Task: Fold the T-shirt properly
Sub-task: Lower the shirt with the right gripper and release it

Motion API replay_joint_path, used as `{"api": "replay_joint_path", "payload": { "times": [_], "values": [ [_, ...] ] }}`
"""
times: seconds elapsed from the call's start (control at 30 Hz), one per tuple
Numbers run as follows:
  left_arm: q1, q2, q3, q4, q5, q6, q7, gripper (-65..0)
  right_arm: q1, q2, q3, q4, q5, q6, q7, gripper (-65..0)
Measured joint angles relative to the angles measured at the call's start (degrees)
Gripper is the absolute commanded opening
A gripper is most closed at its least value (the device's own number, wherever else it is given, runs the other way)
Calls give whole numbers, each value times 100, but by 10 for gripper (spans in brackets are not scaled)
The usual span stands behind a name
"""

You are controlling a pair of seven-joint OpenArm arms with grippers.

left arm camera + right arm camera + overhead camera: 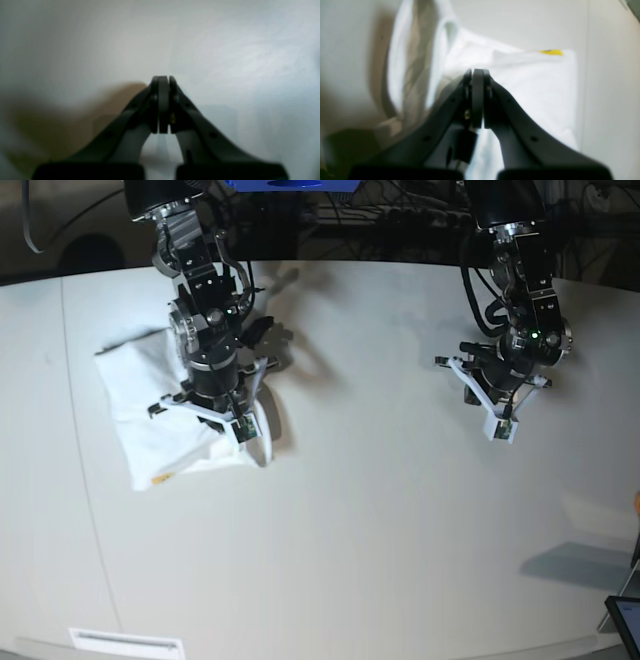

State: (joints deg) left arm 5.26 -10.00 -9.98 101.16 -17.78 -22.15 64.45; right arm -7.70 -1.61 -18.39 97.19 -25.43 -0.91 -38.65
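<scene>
T-shirt (165,415) lay on the table (380,510), at the left in the base view, bunched into a compact white bundle with a scrap of yellow print at its near edge. Right gripper (477,72) hung over the bundle's right edge, jaws pressed together with nothing between them; from its wrist view the cloth sat just beyond and below the tips, one white strip of it standing up at the left. Left gripper (163,78) hung well apart over bare table, jaws likewise pressed together, empty.
</scene>
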Motion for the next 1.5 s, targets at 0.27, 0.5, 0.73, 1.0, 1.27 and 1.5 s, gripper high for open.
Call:
{"api": "replay_joint_path", "payload": {
  "times": [0.27, 0.5, 0.73, 1.0, 1.27, 1.5],
  "values": [
    [2, -2, -9, -4, 7, 0, 2, -650, -55, -238, -509, -234, -4, -57, -9, -647],
    [0, 0, 0, -4, 0, 0, 0, -650, -72, -343, -1040, -684, 2, -221, 31, -647],
    [4, -2, 33, 4, 0, 0, 0, -650, -181, -210, -1049, 356, 39, -286, -66, -647],
    [2, 177, 76, 59, -474, -658, -22, -650, -188, 127, -566, 1539, 33, -310, -802, -647],
    [173, 225, 1152, 284, -476, -686, -807, -650, -1036, 131, 476, 1567, -28, -354, -590, -647],
    [162, 223, 1233, -68, 197, -297, -820, -650, -1816, 129, 498, 1567, -22, -334, 411, -647]
  ]
}}
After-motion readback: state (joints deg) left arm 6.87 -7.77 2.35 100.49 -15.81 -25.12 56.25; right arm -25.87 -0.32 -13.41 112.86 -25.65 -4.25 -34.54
